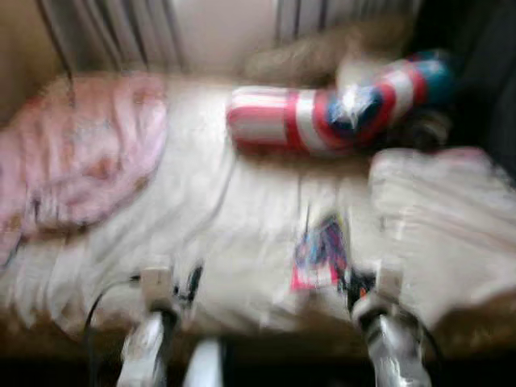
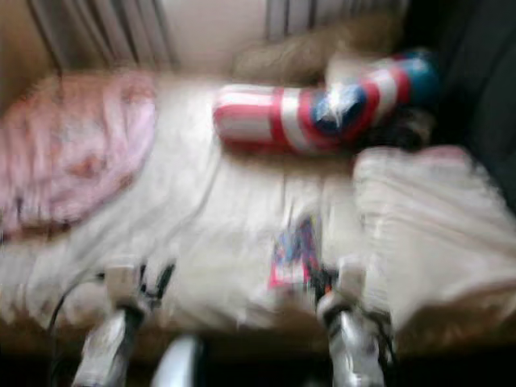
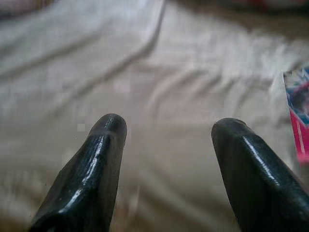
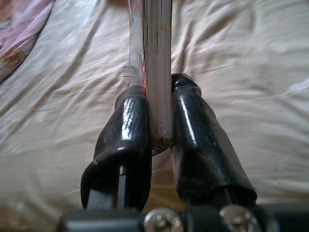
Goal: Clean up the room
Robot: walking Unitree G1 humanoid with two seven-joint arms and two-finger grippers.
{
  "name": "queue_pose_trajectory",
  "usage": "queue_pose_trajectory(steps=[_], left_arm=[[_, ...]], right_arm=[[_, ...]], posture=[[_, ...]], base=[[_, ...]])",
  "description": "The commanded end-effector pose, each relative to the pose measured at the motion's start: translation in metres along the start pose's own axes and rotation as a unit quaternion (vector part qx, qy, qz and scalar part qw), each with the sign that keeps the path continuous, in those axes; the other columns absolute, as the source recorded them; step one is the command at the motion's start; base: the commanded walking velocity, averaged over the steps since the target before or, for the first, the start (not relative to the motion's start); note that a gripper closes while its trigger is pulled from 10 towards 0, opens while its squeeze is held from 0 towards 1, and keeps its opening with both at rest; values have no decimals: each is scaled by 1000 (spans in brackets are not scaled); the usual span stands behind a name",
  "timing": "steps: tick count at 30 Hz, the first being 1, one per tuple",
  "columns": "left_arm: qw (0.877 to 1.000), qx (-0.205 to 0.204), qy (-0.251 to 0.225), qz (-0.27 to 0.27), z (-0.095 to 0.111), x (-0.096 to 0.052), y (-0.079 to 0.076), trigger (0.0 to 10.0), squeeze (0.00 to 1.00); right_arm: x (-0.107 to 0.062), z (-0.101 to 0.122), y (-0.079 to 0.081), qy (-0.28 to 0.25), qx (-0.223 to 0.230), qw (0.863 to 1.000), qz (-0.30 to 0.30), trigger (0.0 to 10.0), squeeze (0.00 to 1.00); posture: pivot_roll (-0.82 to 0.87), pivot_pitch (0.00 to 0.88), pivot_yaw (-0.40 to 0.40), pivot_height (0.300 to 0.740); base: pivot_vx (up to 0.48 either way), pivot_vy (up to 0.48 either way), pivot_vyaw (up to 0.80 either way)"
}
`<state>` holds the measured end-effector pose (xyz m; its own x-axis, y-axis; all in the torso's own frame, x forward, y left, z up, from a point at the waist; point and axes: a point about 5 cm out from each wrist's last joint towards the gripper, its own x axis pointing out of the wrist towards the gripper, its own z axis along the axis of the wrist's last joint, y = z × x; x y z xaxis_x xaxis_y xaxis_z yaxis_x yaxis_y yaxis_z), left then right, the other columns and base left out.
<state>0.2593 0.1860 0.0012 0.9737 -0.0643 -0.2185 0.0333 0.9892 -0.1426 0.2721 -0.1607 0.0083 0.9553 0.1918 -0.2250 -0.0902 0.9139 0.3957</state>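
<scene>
The right hand (image 4: 158, 118) is clamped on a thin book (image 1: 320, 254), held edge-on above the bed (image 1: 226, 210) near its front edge. The left hand (image 3: 169, 130) hovers over the wrinkled sheet with fingers spread and empty. A pink blanket (image 1: 81, 153) lies at the bed's left edge, a red-white striped bolster (image 1: 322, 113) along the back

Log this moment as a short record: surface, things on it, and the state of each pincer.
surface: bed with a wrinkled cream sheet
held item: thin book with a colourful cover, seen edge-on in the right wrist view
right pincer: shut on the book, above the sheet near the bed's front edge
left pincer: open, holding nothing, over bare sheet
other items: pink blanket at the robot's left; red, white and blue star bolster at the far side; cream bedding heap at the right
image quality: head views blurred
</scene>
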Motion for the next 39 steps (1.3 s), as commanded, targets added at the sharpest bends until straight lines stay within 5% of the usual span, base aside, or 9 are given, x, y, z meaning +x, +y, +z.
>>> queue_pose_trajectory(steps=[1,35,39], left_arm=[[1000,5,-15,-5,11,6,0,10000,0],[999,21,-11,-24,12,7,-4,10000,0],[999,24,-11,-26,12,5,-2,10000,0]], right_arm=[[5,9,7,-23,2,1000,21,10000,0],[6,6,-4,7,-40,999,24,10000,0],[9,3,0,41,-51,996,68,10000,0]], posture=[[67,75,-5,645],[82,74,4,645],[94,81,13,645]], base=[[0,0,0],[134,0,0],[0,0,0]])
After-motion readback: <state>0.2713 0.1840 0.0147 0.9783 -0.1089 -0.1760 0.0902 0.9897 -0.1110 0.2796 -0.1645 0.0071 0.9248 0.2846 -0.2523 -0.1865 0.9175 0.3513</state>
